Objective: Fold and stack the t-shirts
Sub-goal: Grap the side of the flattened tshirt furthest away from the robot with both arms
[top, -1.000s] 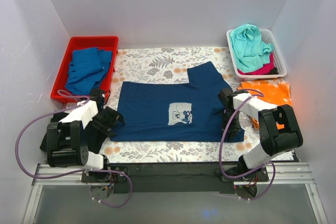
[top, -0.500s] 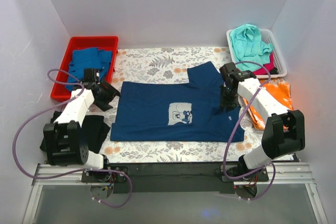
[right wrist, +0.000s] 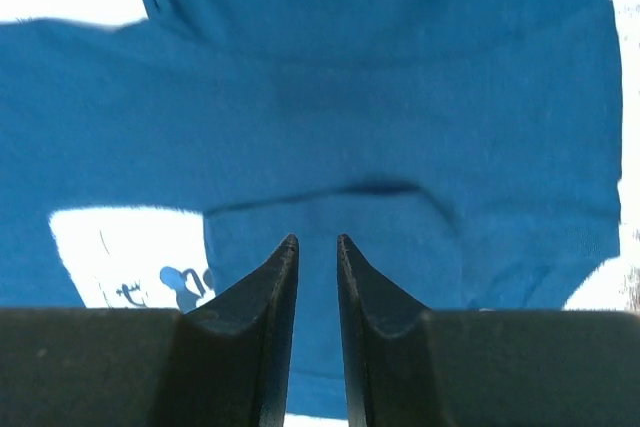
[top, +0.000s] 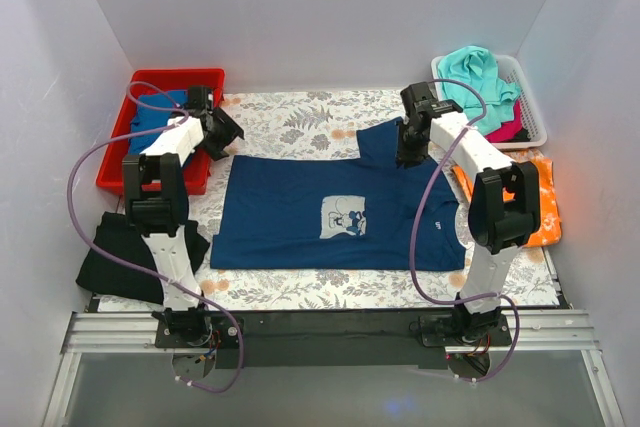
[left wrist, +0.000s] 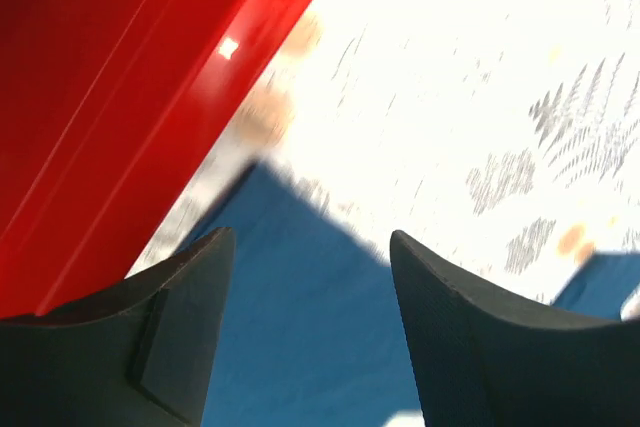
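At the navy shirt's [top: 290, 212] far edge, the left gripper [left wrist: 310, 239] hangs wide open and the right gripper [right wrist: 317, 238] barely parted, both empty.

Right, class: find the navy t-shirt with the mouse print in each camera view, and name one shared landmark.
Top external: navy t-shirt spread flat mid-table.
Left wrist: one corner, lower centre, beside the red tray.
Right wrist: fills most of the frame.
Landmark: its pale print, in top and right-wrist views.
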### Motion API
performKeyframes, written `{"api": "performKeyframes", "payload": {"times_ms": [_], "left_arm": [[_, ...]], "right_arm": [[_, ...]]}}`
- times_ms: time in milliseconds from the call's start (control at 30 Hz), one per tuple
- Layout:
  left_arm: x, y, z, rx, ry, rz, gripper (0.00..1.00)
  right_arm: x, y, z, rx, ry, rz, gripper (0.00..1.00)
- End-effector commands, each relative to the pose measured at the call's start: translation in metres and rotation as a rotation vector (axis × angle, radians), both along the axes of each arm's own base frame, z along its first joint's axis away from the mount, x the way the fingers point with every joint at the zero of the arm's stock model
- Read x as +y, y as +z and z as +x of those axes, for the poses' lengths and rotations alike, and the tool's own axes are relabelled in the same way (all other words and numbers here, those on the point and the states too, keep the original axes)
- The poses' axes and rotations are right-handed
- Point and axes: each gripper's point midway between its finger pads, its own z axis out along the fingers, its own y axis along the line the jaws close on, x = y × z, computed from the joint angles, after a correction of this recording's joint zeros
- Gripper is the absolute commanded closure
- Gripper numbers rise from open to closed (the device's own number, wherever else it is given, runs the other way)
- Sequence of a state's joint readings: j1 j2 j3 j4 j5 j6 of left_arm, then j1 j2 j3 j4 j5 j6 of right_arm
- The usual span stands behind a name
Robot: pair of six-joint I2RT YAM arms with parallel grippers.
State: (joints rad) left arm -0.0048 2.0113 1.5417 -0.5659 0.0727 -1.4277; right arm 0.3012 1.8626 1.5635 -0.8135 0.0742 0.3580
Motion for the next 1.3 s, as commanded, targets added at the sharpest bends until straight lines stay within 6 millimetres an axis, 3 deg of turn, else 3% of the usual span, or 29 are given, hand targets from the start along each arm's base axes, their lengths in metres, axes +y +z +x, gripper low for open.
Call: {"api": "performKeyframes", "payload": {"times_ms": [0, 33, 100, 467, 1000, 1200, 1267], "left_arm": [[0.006, -0.001, 0.021, -0.006, 0.022, 0.109, 0.38], [0.01, 0.008, 0.03, -0.024, 0.042, 0.14, 0.38], [0.009, -0.006, 0.027, 0.034, 0.037, 0.169, 0.39], [-0.007, -0.015, 0.015, 0.112, 0.005, 0.327, 0.44], [0.005, -0.05, 0.004, 0.225, 0.044, 0.424, 0.5], [0.007, -0.056, -0.002, 0.253, 0.047, 0.438, 0.75], [0.007, -0.053, -0.001, 0.247, 0.048, 0.436, 0.79]], "right_arm": [[0.009, 0.015, 0.025, -0.073, 0.027, 0.023, 0.72], [0.009, 0.015, 0.028, -0.079, 0.024, 0.02, 0.72], [0.01, 0.013, 0.03, -0.077, 0.026, 0.021, 0.72], [0.013, -0.001, 0.028, -0.054, 0.019, 0.034, 0.75], [0.016, -0.012, 0.038, -0.045, 0.04, 0.029, 0.76], [0.014, -0.011, 0.045, -0.058, 0.042, 0.009, 0.76], [0.014, -0.013, 0.05, -0.06, 0.039, 0.004, 0.76]]}}
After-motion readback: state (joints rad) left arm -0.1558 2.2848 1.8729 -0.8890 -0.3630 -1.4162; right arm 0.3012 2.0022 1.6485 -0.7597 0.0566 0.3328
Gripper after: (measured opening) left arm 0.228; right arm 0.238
